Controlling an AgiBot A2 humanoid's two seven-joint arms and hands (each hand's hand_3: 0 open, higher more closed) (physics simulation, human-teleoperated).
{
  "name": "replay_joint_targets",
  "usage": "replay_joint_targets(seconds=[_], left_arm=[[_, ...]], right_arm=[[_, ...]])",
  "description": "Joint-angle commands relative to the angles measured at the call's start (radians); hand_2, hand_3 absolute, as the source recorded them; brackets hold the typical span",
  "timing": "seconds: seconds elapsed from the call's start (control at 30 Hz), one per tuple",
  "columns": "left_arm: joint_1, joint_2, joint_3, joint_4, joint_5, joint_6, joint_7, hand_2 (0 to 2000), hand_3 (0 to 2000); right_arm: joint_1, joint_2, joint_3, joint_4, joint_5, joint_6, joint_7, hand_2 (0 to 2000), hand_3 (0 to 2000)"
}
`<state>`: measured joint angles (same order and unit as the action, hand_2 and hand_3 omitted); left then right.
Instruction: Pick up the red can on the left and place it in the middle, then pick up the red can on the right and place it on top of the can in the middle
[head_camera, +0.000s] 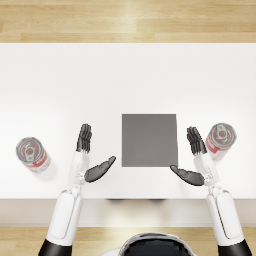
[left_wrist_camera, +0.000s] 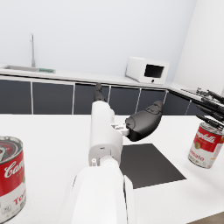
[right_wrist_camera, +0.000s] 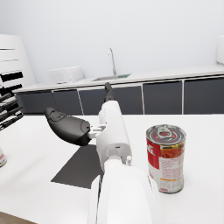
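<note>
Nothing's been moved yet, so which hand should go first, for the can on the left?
The left hand. It hangs open on the same side as the left can, which stands upright and untouched, while the right hand sits to the right of the grey mat.

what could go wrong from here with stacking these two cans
1. Both cans stand outside the arms: the left red can beyond the left robot hand, the right red can beside the right robot hand. Swinging outward with spread fingers could tip one.
2. Both robot hands are open and empty; a shallow grasp on a smooth upright can may slip.
3. The second can must land squarely on the first on the dark mat; any offset could topple the stack.
</note>
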<state>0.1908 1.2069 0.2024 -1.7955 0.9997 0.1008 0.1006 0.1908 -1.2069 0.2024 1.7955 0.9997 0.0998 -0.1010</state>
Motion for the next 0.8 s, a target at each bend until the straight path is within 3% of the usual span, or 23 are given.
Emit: replay_joint_targets(seconds=[0.03,0.67,0.8], left_arm=[[0.0,0.0,0.0,0.0,0.0,0.0,0.0,0,0],[0.002,0.001,0.03,0.016,0.0,0.0,0.0,0,0],[-0.017,0.005,-0.065,-0.065,0.0,-0.074,-0.074,0,0]], right_arm=[[0.0,0.0,0.0,0.0,0.0,0.0,0.0,0,0],[0.002,-0.001,0.03,-0.016,0.0,0.0,0.0,0,0],[0.0,-0.013,-0.03,0.059,0.0,-0.073,0.074,0,0]])
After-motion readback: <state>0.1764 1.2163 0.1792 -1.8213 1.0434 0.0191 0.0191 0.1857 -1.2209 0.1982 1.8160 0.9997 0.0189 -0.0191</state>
